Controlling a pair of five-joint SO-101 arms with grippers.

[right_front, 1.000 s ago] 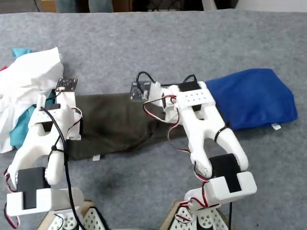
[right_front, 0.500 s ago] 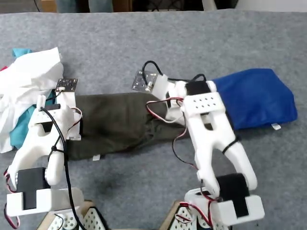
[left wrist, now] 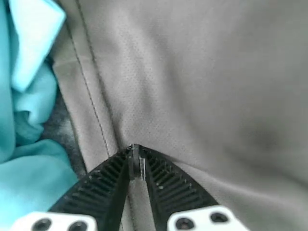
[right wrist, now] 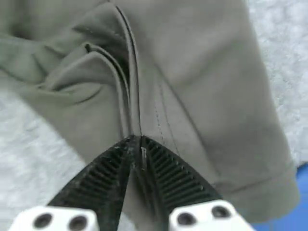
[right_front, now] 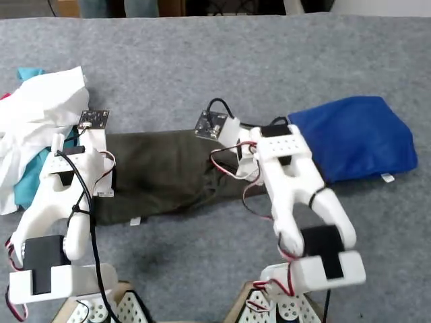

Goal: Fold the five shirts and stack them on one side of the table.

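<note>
An olive green shirt (right_front: 161, 171) lies flat across the middle of the grey table. My left gripper (right_front: 102, 176) is at its left end, and in the left wrist view it (left wrist: 135, 156) is shut on a pinch of the olive fabric (left wrist: 202, 82) beside a stitched hem. My right gripper (right_front: 234, 158) is at the shirt's right end. In the right wrist view it (right wrist: 138, 145) is shut on a bunch of olive folds (right wrist: 192, 72). A folded blue shirt (right_front: 353, 138) lies just right of that arm.
A loose pile of white (right_front: 40, 108) and teal (right_front: 30, 178) shirts sits at the left edge, touching the olive shirt; the teal cloth (left wrist: 24, 120) lies close to my left gripper. Bare grey table (right_front: 236, 60) stretches across the far side.
The right arm swung a little to the right and away, then came partly back, tugging the olive shirt's right end. The left arm has kept still.
</note>
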